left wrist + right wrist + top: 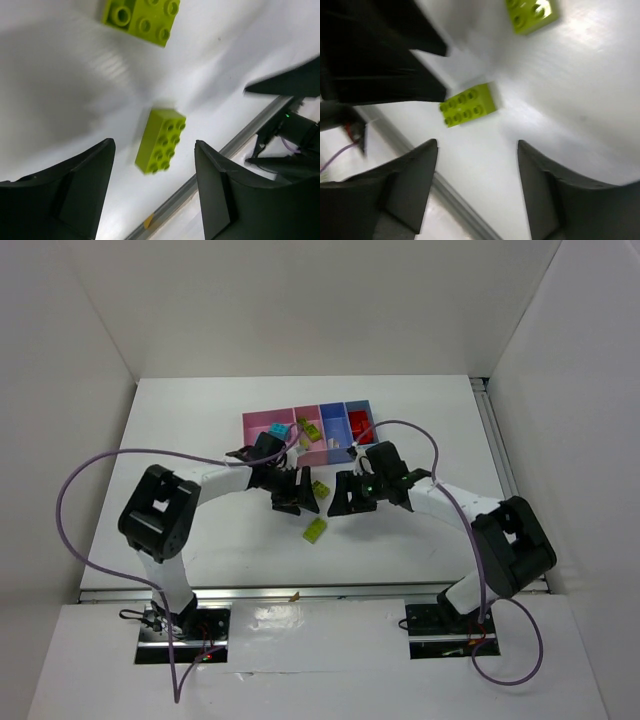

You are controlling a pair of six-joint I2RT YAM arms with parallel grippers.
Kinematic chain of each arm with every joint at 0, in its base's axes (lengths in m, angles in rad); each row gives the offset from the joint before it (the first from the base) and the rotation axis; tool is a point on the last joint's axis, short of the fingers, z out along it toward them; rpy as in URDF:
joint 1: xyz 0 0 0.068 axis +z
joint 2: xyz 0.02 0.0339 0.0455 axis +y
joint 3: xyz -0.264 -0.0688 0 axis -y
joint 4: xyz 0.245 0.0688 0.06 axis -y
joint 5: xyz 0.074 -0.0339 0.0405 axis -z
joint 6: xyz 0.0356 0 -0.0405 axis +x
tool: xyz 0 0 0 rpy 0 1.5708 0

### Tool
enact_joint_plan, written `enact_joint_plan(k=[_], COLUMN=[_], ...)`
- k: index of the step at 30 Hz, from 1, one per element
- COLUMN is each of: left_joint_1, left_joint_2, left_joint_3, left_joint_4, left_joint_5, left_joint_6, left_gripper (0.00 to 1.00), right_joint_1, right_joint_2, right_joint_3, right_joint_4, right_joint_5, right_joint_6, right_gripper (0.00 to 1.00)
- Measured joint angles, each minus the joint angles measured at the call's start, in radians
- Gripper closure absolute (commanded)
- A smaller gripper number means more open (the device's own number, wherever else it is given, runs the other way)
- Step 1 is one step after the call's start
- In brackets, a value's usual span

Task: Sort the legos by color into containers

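Two loose yellow-green legos lie on the white table: one [320, 488] between my grippers, one [315, 530] nearer the front. My left gripper [298, 508] is open and empty, hovering above the nearer brick [161, 140], with the other brick [141, 17] beyond it. My right gripper [348, 510] is open and empty, beside it; its view shows both bricks [468, 104] [532, 15]. The containers stand behind: a pink bin [258, 423] with a cyan lego [277, 430], a pink bin [300, 415] with a yellow-green lego [311, 430], a periwinkle bin [332, 415], and a light blue bin [360, 407] with red legos [360, 424].
A metal rail [300, 592] runs along the table's front edge and shows in the left wrist view [210, 167]. Purple cables [100, 465] loop from both arms. White walls enclose the table on three sides. The two grippers hang close together.
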Motion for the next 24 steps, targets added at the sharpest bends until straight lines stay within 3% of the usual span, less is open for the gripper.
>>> enact_joint_plan(k=[5, 10, 15, 18, 24], left_joint_1=[0.006, 0.021, 0.050, 0.077, 0.157], left_joint_2=[-0.185, -0.299, -0.330, -0.364, -0.455], left_joint_3=[0.021, 0.079, 0.076, 0.050, 0.037], left_joint_4=[-0.177, -0.313, -0.416, -0.454, -0.479], left_joint_5=[-0.188, -0.351, -0.460, -0.490, -0.489], left_joint_6=[0.035, 0.085, 0.101, 0.093, 0.078], left_gripper=[0.29, 0.33, 0.33, 0.30, 0.29], right_joint_1=[0.004, 0.058, 0.138, 0.167, 0.194], right_joint_2=[0.007, 0.178, 0.320, 0.395, 0.474], right_joint_3=[0.097, 0.338, 0.462, 0.504, 0.512], right_joint_4=[-0.075, -0.140, -0.143, -0.148, -0.154], right_joint_5=[0.179, 0.362, 0.480, 0.541, 0.600], right_joint_6=[-0.037, -0.111, -0.164, -0.183, -0.209], right_gripper=[0.19, 0.12, 0.09, 0.09, 0.20])
